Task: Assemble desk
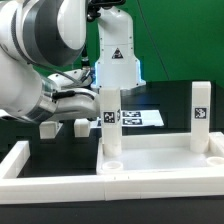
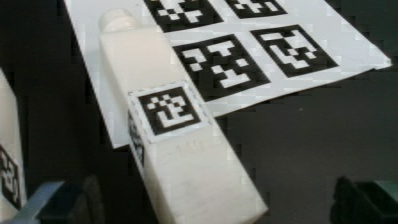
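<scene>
Black table: one desk top, two upright legs.

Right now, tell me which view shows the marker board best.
The wrist view: the marker board shows its tags large and sharp, with a leg covering part. The exterior view shows the marker board small and distant, partly hidden behind an upright leg.
</scene>
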`<act>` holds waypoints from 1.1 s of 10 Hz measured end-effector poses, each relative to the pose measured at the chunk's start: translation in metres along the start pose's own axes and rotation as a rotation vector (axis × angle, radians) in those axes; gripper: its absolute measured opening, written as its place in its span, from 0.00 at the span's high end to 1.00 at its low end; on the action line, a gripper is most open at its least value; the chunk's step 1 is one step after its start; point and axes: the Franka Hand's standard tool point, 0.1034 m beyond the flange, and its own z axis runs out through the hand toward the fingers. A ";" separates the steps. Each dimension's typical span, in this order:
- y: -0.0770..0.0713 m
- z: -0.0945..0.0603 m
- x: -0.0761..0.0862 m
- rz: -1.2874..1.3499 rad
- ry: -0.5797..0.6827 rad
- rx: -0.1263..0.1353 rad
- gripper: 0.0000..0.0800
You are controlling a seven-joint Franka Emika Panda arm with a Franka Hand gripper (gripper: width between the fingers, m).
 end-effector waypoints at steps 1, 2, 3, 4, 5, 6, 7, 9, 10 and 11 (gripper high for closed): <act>0.000 0.000 0.000 0.000 0.000 0.000 0.19; 0.000 0.000 0.000 0.000 0.000 0.000 0.19; 0.000 0.000 0.000 0.000 0.000 0.000 0.19; 0.000 0.006 0.002 0.000 -0.001 -0.003 0.19; -0.001 0.014 0.002 0.000 -0.010 -0.006 0.19; -0.002 0.017 0.001 0.010 -0.017 -0.016 0.19; -0.002 0.018 0.001 0.020 -0.022 -0.028 0.19; -0.001 0.019 0.001 0.023 -0.024 -0.033 0.19; -0.001 0.019 0.001 0.023 -0.024 -0.033 0.31; -0.001 0.019 0.001 0.023 -0.024 -0.033 0.54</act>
